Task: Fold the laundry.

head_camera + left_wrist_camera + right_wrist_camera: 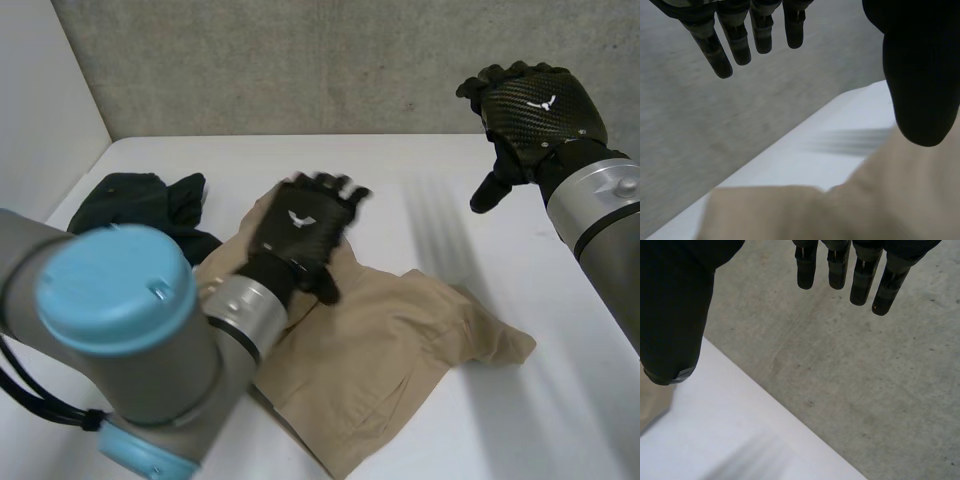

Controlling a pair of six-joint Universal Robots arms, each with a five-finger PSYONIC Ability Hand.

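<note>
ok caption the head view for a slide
Left robot hand open over a tan garment, dark garment beside it, right robot hand raised above the white table

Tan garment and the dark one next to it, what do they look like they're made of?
Tan garment: looks like thin woven fabric, possibly cotton, with a matte finish. It lies in soft creases with faint seam lines. Dark garment: soft matte cloth, dark green or black, bunched in limp folds. Its weave is too dim to tell.
</note>
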